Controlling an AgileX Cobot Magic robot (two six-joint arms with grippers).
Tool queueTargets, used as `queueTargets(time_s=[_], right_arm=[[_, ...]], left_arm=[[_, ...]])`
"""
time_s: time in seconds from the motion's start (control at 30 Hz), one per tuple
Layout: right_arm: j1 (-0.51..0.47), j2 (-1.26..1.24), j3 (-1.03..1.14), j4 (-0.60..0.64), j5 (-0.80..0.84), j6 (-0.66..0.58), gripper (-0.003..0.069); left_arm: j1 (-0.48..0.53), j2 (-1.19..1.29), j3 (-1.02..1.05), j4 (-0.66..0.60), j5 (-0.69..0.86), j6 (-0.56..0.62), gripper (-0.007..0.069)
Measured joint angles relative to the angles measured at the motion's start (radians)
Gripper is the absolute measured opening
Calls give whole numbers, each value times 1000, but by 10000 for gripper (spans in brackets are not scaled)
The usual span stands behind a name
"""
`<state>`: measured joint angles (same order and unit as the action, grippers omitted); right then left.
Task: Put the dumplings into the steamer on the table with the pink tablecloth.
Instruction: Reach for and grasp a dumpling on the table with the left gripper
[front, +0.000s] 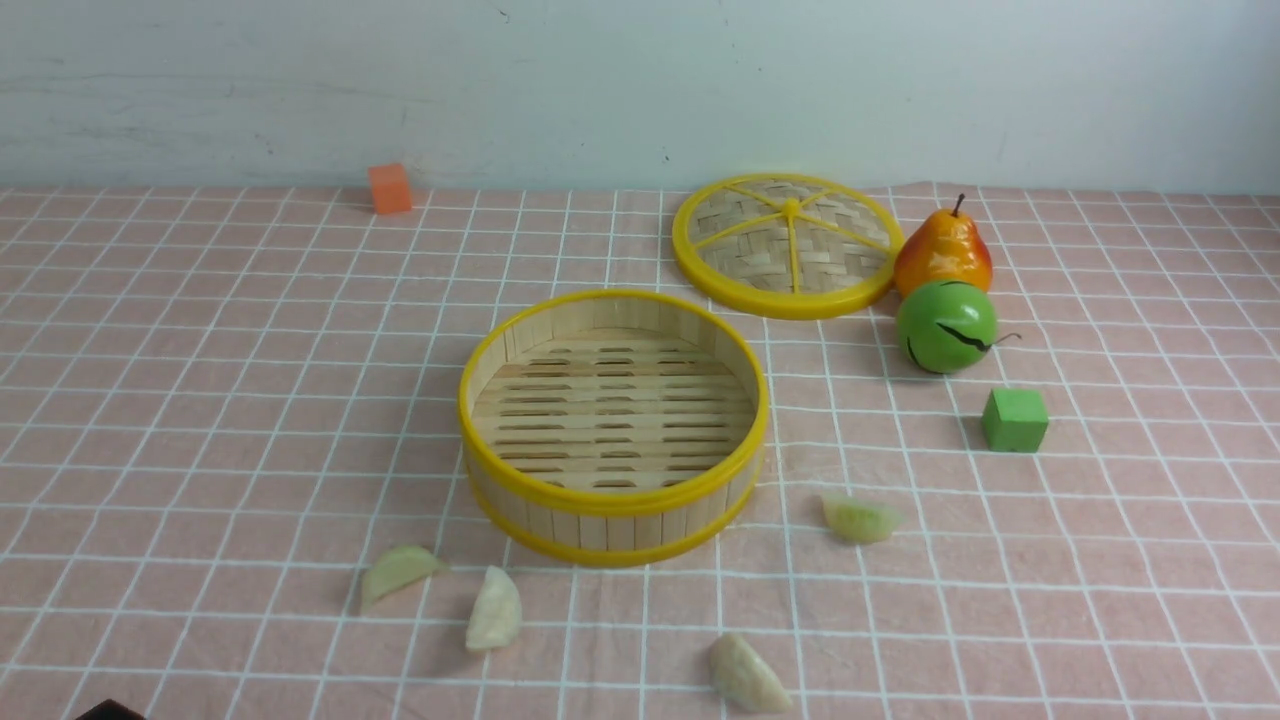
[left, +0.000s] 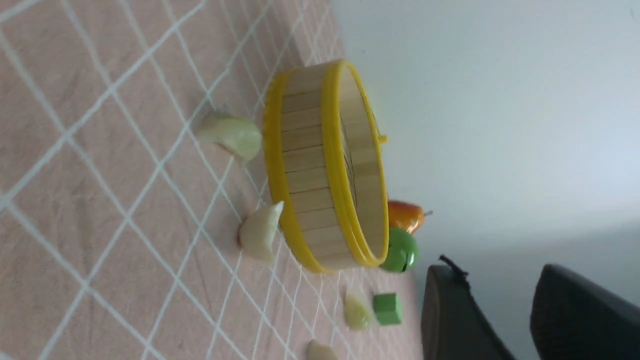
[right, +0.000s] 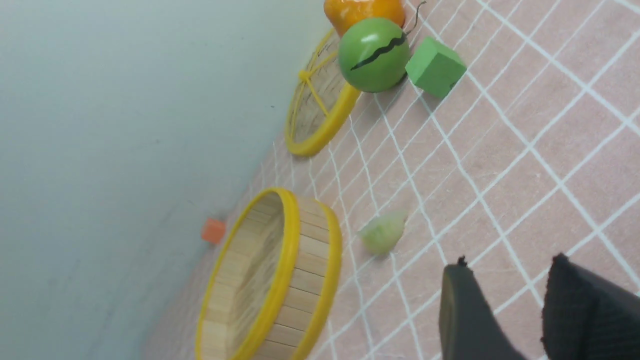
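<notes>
We look over a wide surface covered by a pink tablecloth with a grid of thin white lines. The cloth is slightly wrinkled, most plainly toward the near edge. At the back the room closes with a plain pale wall, whitish with a few dark specks and scuffs, and the cloth runs up to its foot.

Near the middle stands a round bamboo-slat steamer basket with yellow rims, upright and open at the top. None of the dumplings is inside it. We count four small glossy crescent-shaped toy dumplings, all lying on the cloth in a loose arc in front of the basket and apart from it. A pale green one lies to the front left, with a cream one just beside it. Another cream one is nearest the camera, and a greenish one lies off the basket's right front.

Behind and right of the basket a flat woven lid with a yellow rim and spokes lies on the cloth. An orange-yellow toy pear stands just beside its right edge. A green ball with a black wavy line sits right in front of the pear. A green cube sits nearer and further right, apart from the ball. A small orange cube rests far back on the left, by the wall.

In its wrist view, the left tool has its two dark fingers apart with nothing between them. The right tool stands the same way, over the cloth near the greenish dumpling.
</notes>
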<state>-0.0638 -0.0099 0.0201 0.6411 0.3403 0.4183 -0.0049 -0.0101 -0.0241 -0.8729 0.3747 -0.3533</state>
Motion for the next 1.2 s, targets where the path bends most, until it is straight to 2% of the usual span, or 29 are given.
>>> queueTargets(time_s=[0.07,0.1,0.13,0.17,0.2,0.3,0.33,0.4,0.43,0.5,0.53,0.57,0.67,0.8,0.83,0.93,0.97,1.0,1.07,1.17,1.2], right_arm=[[0,0,-25,-9,27,-102,238],[0,0,-29,-11,29,-102,238],[0,19,-72,-25,39,-190,217],[0,34,-87,-31,39,-224,198],[0,61,-111,-41,32,-252,171],[0,223,-180,-58,-27,-340,27],[0,290,-210,-59,-46,-360,3],[0,375,-256,-60,-56,-397,-16],[0,501,-345,-65,-34,-474,-19],[0,568,-401,-68,4,-540,-19],[0,683,-508,-70,120,-638,-19],[3,731,-555,-71,181,-683,-19],[37,867,-688,-71,363,-778,-15],[186,1017,-837,-116,565,-819,-8],[197,1028,-848,-127,580,-819,-8],[412,1101,-897,-237,671,-780,-6],[412,1103,-897,-243,679,-775,-6],[518,1121,-901,-299,712,-739,-5],[565,1127,-901,-325,725,-718,-5],[685,1129,-901,-382,733,-686,-3],[689,1129,-901,-384,734,-685,-3]], left_arm=[[0,0,-56,1,62,114,230],[0,0,-62,3,62,123,229],[0,12,-116,25,127,175,197],[0,25,-135,39,143,185,182],[0,52,-160,64,163,195,150],[0,221,-269,204,241,212,27],[0,272,-301,240,270,218,-8],[0,349,-355,292,324,234,-14],[0,466,-444,364,429,270,-14],[0,542,-504,409,510,301,-14],[0,637,-583,461,618,345,-14],[-1,682,-629,487,675,367,-14],[-32,803,-731,528,756,406,-14],[-147,953,-844,598,787,445,-14],[-160,968,-849,603,788,445,-14],[-268,1105,-930,714,785,436,-14],[-273,1113,-934,721,784,436,-14],[-310,1185,-974,776,767,404,-14],[-325,1226,-998,806,751,389,-11],[-356,1388,-1077,873,703,374,77],[-357,1397,-1081,879,701,375,77]])
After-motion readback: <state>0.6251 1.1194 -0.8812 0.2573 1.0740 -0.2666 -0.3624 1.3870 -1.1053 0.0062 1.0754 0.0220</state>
